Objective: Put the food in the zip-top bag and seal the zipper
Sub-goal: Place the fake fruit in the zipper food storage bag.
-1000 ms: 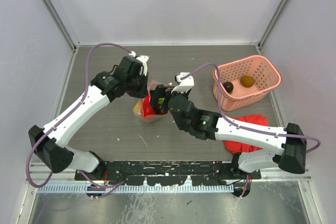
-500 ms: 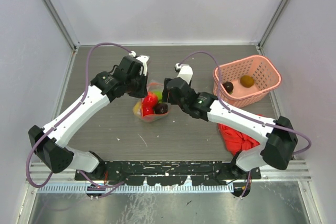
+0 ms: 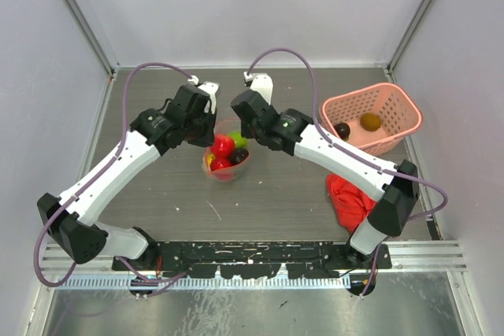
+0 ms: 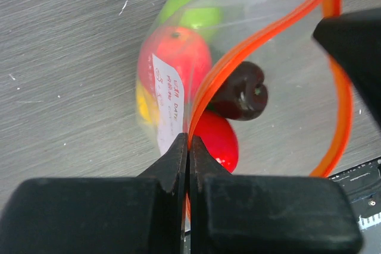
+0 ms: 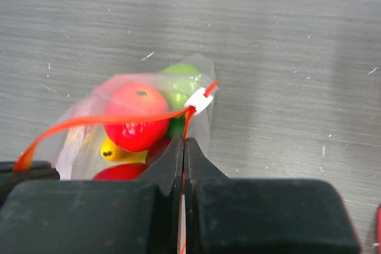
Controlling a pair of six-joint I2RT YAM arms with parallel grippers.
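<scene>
The zip-top bag (image 3: 226, 172) lies near the middle of the desk (image 3: 157, 194), and a lot of the food is inside it. Through the clear plastic you can see a red fruit (image 5: 137, 124), a green fruit (image 4: 190, 13), a yellow fruit (image 5: 116, 150) and a dark brown fruit (image 4: 241, 90). The job is not done, though. In the pink basket (image 3: 398, 135), at about 2 o'clock from the bag, there are two more pieces: a second dark fruit (image 3: 342, 130) and an orange fruit (image 3: 370, 121). The zipper (image 5: 77, 122) is not shut yet. Its two red-orange sides bow apart in a big loop, so the bag's mouth gapes open. The left pincer (image 4: 189, 144) is squeezed tight on the zipper strip at the bag's 11 o'clock side. The right pincer (image 5: 184, 147) is squeezed tight on the strip too, at about 1 o'clock, just next to the little white slider (image 5: 199, 100). I think the two basket fruits would need to go in first, and then the strip pressed or slid shut from end to end. A red cloth (image 3: 350, 198) lies at about 4 o'clock from the bag, well away from it.
</scene>
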